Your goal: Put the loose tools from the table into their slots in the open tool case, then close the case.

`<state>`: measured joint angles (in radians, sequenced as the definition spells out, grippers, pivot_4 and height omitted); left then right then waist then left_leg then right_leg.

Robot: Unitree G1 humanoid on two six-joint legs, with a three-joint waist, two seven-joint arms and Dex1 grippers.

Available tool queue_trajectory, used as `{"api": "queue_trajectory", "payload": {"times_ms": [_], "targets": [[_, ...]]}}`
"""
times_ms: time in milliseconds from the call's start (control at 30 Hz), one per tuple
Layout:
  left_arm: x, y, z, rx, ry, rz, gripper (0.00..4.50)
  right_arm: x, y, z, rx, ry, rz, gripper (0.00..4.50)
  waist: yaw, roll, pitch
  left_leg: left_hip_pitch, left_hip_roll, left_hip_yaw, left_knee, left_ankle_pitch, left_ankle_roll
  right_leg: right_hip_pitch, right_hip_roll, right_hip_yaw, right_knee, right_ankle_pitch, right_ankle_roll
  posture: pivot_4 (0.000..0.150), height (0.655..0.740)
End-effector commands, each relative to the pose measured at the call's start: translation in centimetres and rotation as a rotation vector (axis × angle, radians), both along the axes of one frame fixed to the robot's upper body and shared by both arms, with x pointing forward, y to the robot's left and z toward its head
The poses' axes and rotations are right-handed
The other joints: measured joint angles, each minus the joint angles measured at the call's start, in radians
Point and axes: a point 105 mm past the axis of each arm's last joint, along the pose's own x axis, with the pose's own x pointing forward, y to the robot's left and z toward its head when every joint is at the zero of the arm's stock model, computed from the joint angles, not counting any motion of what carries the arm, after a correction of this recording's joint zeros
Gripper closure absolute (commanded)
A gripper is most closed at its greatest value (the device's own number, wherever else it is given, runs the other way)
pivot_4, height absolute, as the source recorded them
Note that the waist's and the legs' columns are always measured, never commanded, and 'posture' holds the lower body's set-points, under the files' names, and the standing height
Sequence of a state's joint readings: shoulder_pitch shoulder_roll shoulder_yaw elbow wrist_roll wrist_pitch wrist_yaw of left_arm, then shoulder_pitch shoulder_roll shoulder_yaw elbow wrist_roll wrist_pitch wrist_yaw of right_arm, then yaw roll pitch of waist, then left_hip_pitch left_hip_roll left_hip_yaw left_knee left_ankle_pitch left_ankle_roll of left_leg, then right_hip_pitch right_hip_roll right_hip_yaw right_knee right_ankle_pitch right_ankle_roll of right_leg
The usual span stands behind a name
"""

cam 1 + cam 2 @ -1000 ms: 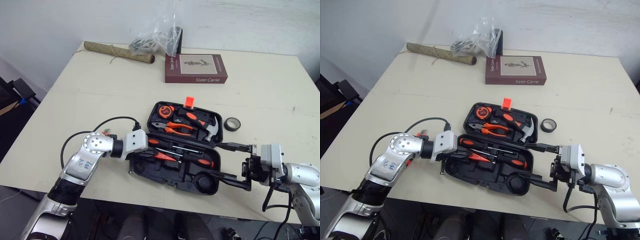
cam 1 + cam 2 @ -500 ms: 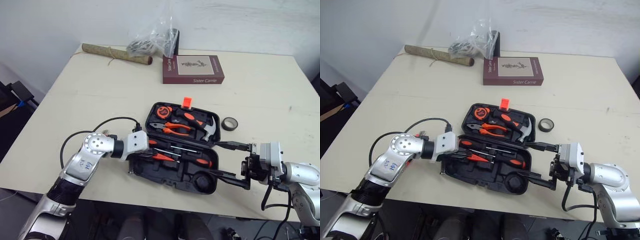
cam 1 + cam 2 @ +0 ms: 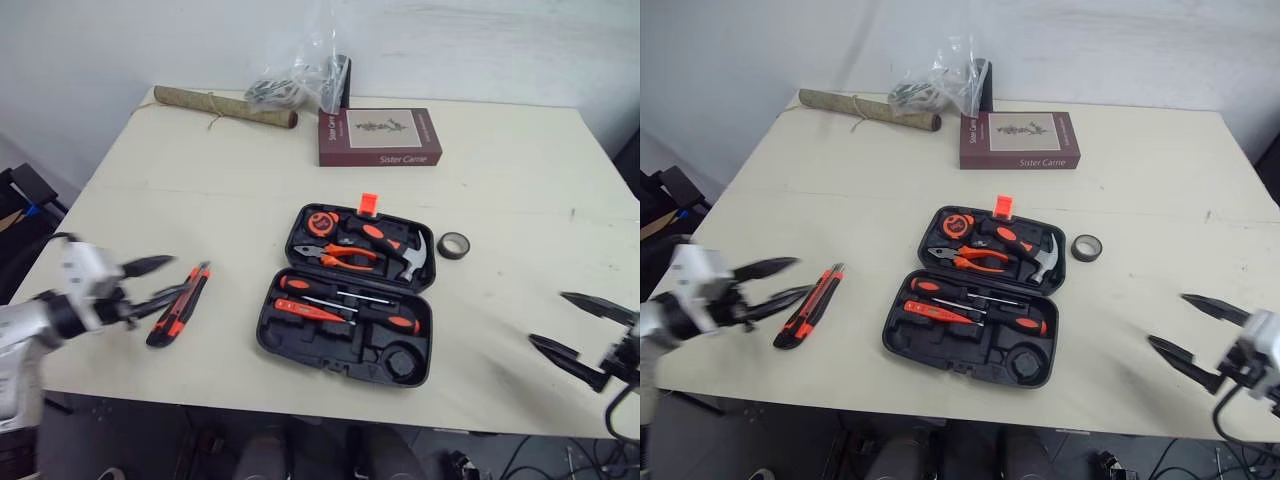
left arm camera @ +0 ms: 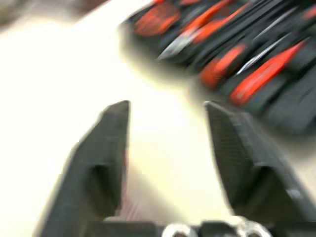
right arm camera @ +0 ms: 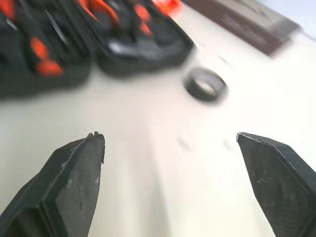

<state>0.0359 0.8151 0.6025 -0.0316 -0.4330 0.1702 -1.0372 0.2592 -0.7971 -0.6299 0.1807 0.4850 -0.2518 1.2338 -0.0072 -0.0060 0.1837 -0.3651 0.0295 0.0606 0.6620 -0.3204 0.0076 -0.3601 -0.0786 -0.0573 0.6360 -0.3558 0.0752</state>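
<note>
The black tool case (image 3: 300, 345) lies open at the table's middle, with a tape measure, pliers and hammer in its far half and screwdrivers (image 3: 345, 310) in its near half. A round recess (image 3: 402, 362) in the near half is bare. An orange and black utility knife (image 3: 180, 304) lies on the table left of the case. A black tape roll (image 3: 452, 245) sits just right of the case. My left gripper (image 3: 160, 283) hovers open beside the knife's left side, holding nothing. My right gripper (image 3: 547, 318) stands open near the front right, well clear of the case and the tape roll (image 5: 205, 84).
A maroon book (image 3: 378, 137) lies at the back centre. A rolled mat (image 3: 225, 105) and a clear plastic bag (image 3: 300, 80) lie at the back left. The table's front edge runs just below the case and both grippers.
Both arms have drawn away from the case, left arm leftward, right arm rightward. The left gripper has opened. The utility knife, earlier covered by the left arm, now lies in plain sight.
</note>
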Motion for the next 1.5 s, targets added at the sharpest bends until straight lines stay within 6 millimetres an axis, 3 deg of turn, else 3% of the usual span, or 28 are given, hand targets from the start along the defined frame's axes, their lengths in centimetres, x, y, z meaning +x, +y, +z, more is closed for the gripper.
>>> {"api": "queue_trajectory", "payload": {"times_ms": [33,100,167,300,400,533,700,867,1033,1133,1300,1500], "targets": [[-3.4,7.8,0.2,0.051,-0.014,0.299,0.16,-1.4,-3.8,-0.1,-0.064,-0.022,-0.146,0.00,-0.001,0.000,0.000,0.001,0.000,0.001,0.000,-0.001,0.000,0.000,0.000,0.001,0.000,0.000,0.000,0.150,0.7400],[-5.5,11.6,-0.5,0.075,0.001,0.465,0.07,-2.1,-5.3,-0.6,-0.079,-0.020,-0.212,0.00,-0.002,0.000,0.000,0.003,0.000,0.002,-0.003,-0.002,0.000,0.000,0.000,0.002,-0.001,-0.001,-0.001,0.150,0.7400],[-7.0,13.6,-0.7,0.076,0.012,0.543,0.07,-2.2,-6.3,-0.7,-0.079,-0.024,-0.262,0.00,-0.005,-0.001,-0.001,0.006,0.000,0.005,-0.010,-0.002,0.000,0.000,-0.001,0.004,-0.004,-0.001,-0.001,0.150,0.7400],[-8.3,14.4,-1.1,0.072,0.026,0.557,0.07,-1.4,-6.2,-0.6,-0.081,-0.041,-0.252,0.00,-0.007,-0.003,-0.002,0.010,0.000,0.006,-0.013,-0.002,-0.001,0.002,-0.002,0.005,-0.004,-0.001,-0.001,0.150,0.7400],[-8.0,13.4,-1.2,0.054,0.027,0.506,0.07,-0.1,-5.0,-0.1,-0.060,-0.074,-0.200,0.00,-0.011,-0.003,-0.003,0.010,0.000,0.005,-0.015,-0.002,-0.002,0.001,-0.002,0.005,-0.004,-0.001,-0.002,0.150,0.7400],[-6.8,10.3,-1.1,-0.002,0.047,0.399,0.07,2.3,-1.4,1.2,0.010,-0.127,-0.064,0.00,-0.023,-0.001,-0.003,0.010,0.000,0.005,-0.016,-0.002,-0.003,0.000,-0.002,0.005,-0.004,-0.002,-0.004,0.150,0.7400],[-4.7,4.4,-1.2,-0.085,0.140,0.238,0.07,4.7,4.9,4.7,0.178,-0.224,0.159,0.00,-0.030,-0.001,-0.003,0.010,0.001,0.005,-0.016,-0.002,-0.004,0.000,-0.002,0.005,-0.003,-0.002,-0.004,0.150,0.7400],[-3.7,0.0,-2.4,-0.129,0.317,0.211,0.07,4.6,9.9,6.1,0.215,-0.242,0.358,0.00,-0.021,-0.001,-0.003,0.010,0.001,0.005,-0.015,-0.002,-0.004,0.000,-0.001,0.005,0.000,-0.002,-0.004,0.150,0.7400],[-2.5,-3.9,-3.9,-0.166,0.415,0.270,0.07,2.7,14.5,4.9,0.215,-0.207,0.589,0.00,-0.017,-0.001,-0.003,0.009,0.000,0.004,-0.014,-0.002,-0.003,0.001,-0.001,0.005,0.000,-0.002,-0.003,0.150,0.7400],[-2.1,-4.7,-4.8,-0.133,0.431,0.345,0.07,2.1,15.9,4.9,0.244,-0.228,0.656,0.00,-0.019,-0.001,-0.003,0.009,0.000,0.004,-0.014,-0.002,-0.003,0.001,-0.001,0.005,0.000,-0.002,-0.003,0.150,0.7400],[-1.1,-4.1,-6.1,-0.101,0.440,0.479,0.07,1.1,17.7,4.2,0.287,-0.225,0.758,0.00,-0.020,-0.002,-0.003,0.010,0.001,0.004,-0.014,0.000,-0.006,0.000,0.001,0.005,0.000,-0.002,-0.003,0.150,0.7400],[0.0,-3.8,-6.5,-0.081,0.432,0.539,0.07,1.4,17.8,3.5,0.274,-0.230,0.753,0.00,-0.018,-0.002,-0.003,0.010,0.000,0.004,-0.013,0.000,-0.007,0.001,0.000,0.005,0.000,-0.002,-0.003,0.150,0.7400]]}}
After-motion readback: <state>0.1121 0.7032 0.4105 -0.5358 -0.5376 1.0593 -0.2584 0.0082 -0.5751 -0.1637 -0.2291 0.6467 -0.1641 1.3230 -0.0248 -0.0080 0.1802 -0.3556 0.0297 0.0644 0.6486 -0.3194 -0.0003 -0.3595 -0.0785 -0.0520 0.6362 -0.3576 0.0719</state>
